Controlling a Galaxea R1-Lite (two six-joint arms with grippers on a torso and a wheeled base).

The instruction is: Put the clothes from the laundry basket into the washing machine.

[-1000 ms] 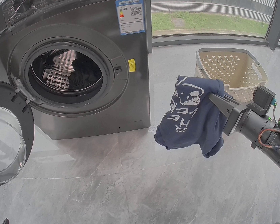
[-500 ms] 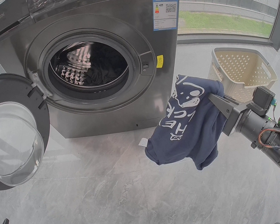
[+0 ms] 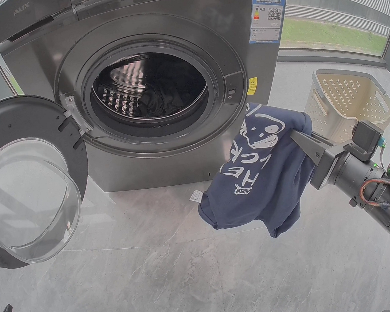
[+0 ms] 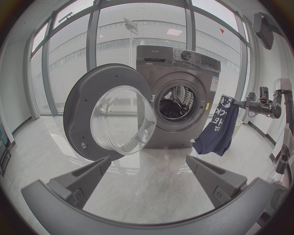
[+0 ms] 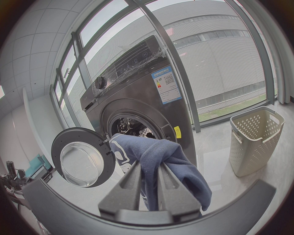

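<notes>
The grey front-loading washing machine [image 3: 158, 168] stands ahead of the right gripper [image 3: 304, 137] and to its left, with the porthole uncovered. Its round dark door with a clear bulged window [image 3: 15, 121] hangs swung wide, on the far side of the drum from that gripper and ahead of the left gripper [image 4: 148, 160]. The navy blue T-shirt with white print [image 3: 259, 178] hangs off the floor from the right gripper, whose black fingers [image 5: 128, 186] are clamped on a bunched fold at its top; the cloth drapes down just before the machine's near lower corner. The beige perforated plastic laundry basket [image 3: 353, 95] sits ahead of the right gripper, on the side away from the machine. A dark heap of clothes [image 3: 172, 88] lies inside the drum. The left gripper sits low, well apart from the shirt, its fingers spread with nothing between them.
</notes>
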